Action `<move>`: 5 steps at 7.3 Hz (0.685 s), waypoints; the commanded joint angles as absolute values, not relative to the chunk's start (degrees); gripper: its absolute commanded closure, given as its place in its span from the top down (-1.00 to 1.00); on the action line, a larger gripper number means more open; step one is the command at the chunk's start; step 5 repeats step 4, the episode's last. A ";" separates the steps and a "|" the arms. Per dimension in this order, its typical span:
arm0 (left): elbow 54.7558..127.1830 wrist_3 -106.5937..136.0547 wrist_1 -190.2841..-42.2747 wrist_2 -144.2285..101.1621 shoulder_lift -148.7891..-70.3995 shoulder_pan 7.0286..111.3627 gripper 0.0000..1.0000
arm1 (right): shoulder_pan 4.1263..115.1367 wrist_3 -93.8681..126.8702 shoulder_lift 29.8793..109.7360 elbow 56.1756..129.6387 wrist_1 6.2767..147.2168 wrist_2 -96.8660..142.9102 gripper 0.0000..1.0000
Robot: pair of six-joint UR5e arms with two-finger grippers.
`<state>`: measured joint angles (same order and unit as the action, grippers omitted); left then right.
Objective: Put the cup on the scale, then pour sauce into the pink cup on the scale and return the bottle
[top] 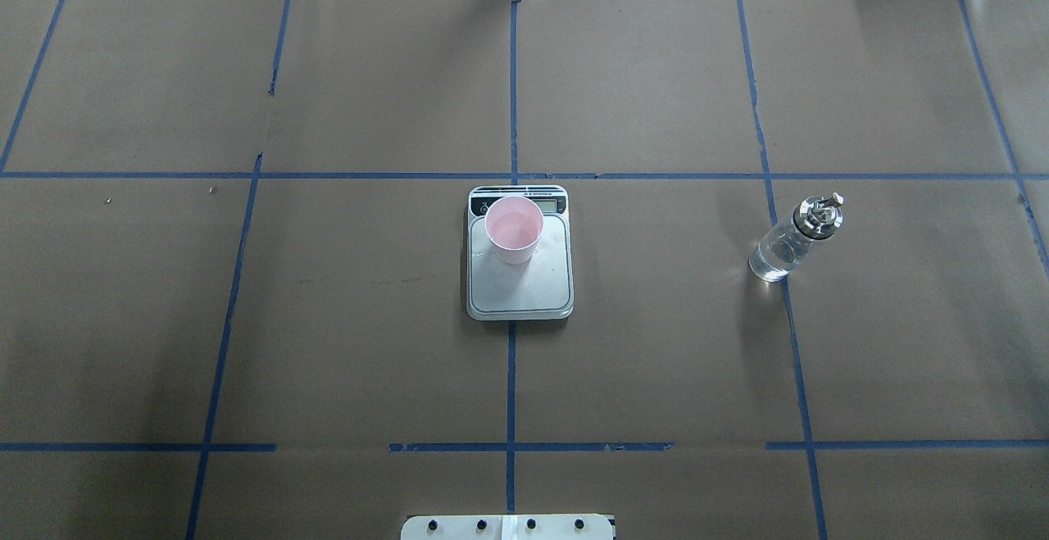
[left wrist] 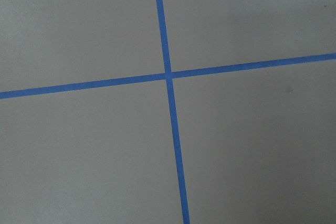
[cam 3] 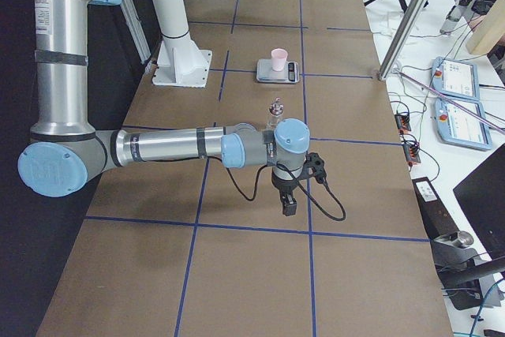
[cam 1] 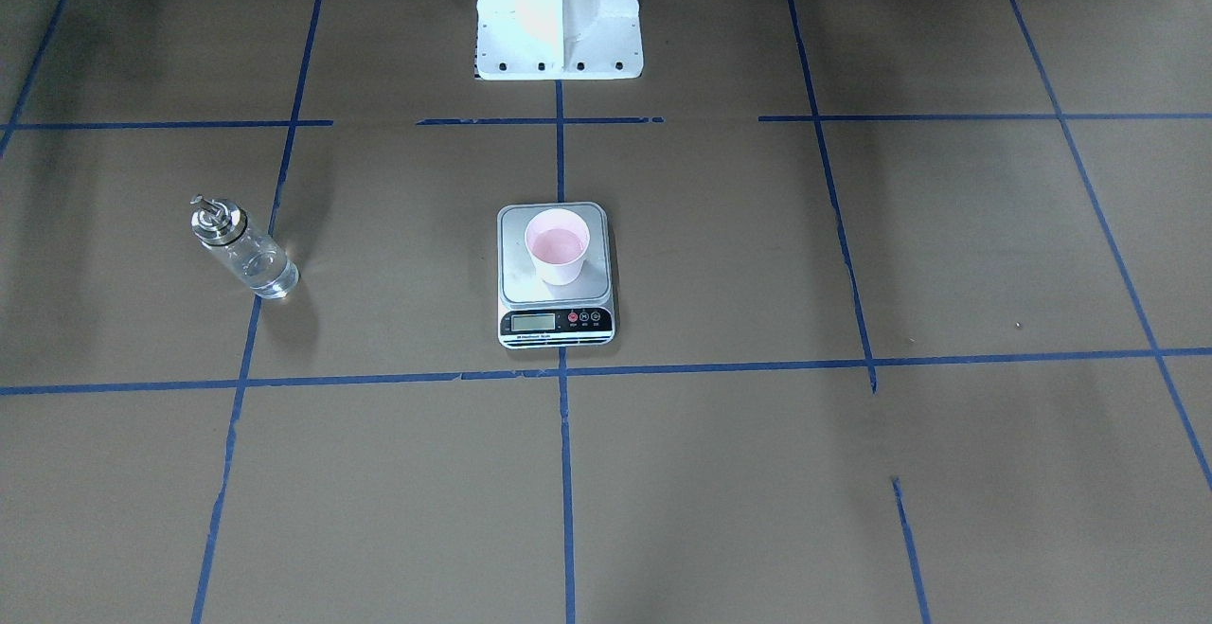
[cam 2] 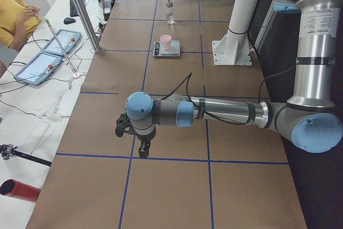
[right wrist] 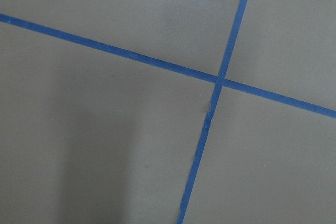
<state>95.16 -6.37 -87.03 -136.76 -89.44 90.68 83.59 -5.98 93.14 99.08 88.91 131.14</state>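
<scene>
Well above the tabletop [cam 1: 757, 472], the left claw [cam 2: 143, 151] points straight down near a blue tape line [cam 2: 177, 158], at the end of the near arm in the left side view. It holds nothing that can be seen, but whether its jaws are parted or together cannot be told from that view. The right claw [cam 3: 289, 207] hangs the same way in the right side view, a black cable looping beside it. Its jaws cannot be judged either. Each wrist camera shows only brown tabletop and a crossing of tape lines [left wrist: 168, 74].

Well apart from both claws, the scale [cam 1: 556, 321] lies flat at the middle of the tabletop, in front of the white robot base [cam 1: 559, 18]. Its display strip faces away from the robot. The pink cup [cam 1: 557, 245] stands upright on the steel platform.

Off to the robot's right, well apart from the scale, the glass bottle [cam 1: 244, 250] stands upright just beside a tape line. Clear sauce [cam 1: 265, 272] shows through its lower part.
</scene>
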 commanded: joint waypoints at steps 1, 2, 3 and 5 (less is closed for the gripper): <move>94.83 -6.59 -87.01 -136.58 -89.91 90.62 1.00 | 83.58 -5.98 93.08 99.31 88.86 131.22 1.00; 94.75 -6.77 -87.10 -136.76 -90.09 90.62 1.00 | 83.58 -5.98 93.08 98.97 88.94 131.13 1.00; 94.92 -6.77 -87.10 -136.76 -90.52 90.62 1.00 | 83.58 -5.98 93.08 99.14 88.86 131.39 1.00; 95.01 -6.77 -87.10 -136.84 -90.79 90.62 1.00 | 83.58 -5.98 93.08 99.05 88.86 131.48 1.00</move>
